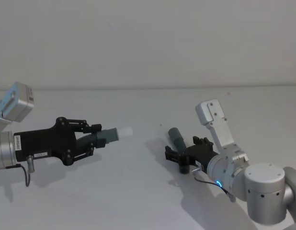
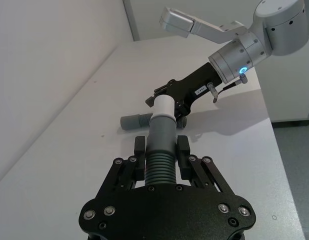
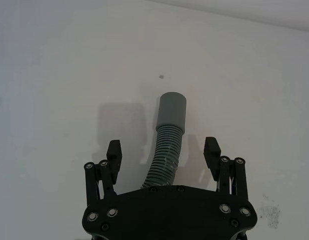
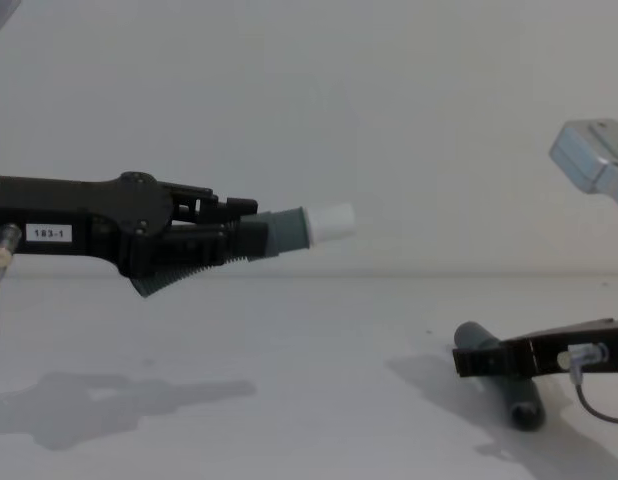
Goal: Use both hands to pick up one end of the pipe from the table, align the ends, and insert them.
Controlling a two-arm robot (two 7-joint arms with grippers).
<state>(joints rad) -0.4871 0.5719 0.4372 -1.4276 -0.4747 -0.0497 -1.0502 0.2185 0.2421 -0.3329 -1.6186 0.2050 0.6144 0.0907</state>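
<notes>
The socket hose piece (image 3: pixel 169 131) lies on the white worktop (image 1: pixel 138 187), grey socket mouth (image 3: pixel 172 106) at its far end. The right claw (image 3: pixel 163 150) sits low over it, fingers (image 3: pixel 113 152) spread to either side of the ribbed part, not touching. Left of the socket hose piece and higher, the left claw (image 1: pixel 97 135) pinches the ribbed part of the white-tipped hose piece (image 1: pixel 109 134), clear of the worktop. Its white tip (image 1: pixel 125 132) points toward the socket hose piece.

light: we see it bright and even, from above the table (image 1: pixel 138 201) | shadows: we find soft grey patches on the table under the left gripper (image 4: pixel 247 232) and its pipe (image 4: pixel 287 230), and beside the right gripper (image 1: pixel 176 160) | glow: blue lamp (image 1: pixel 218 182) on the right arm (image 1: pixel 263 191)
</notes>
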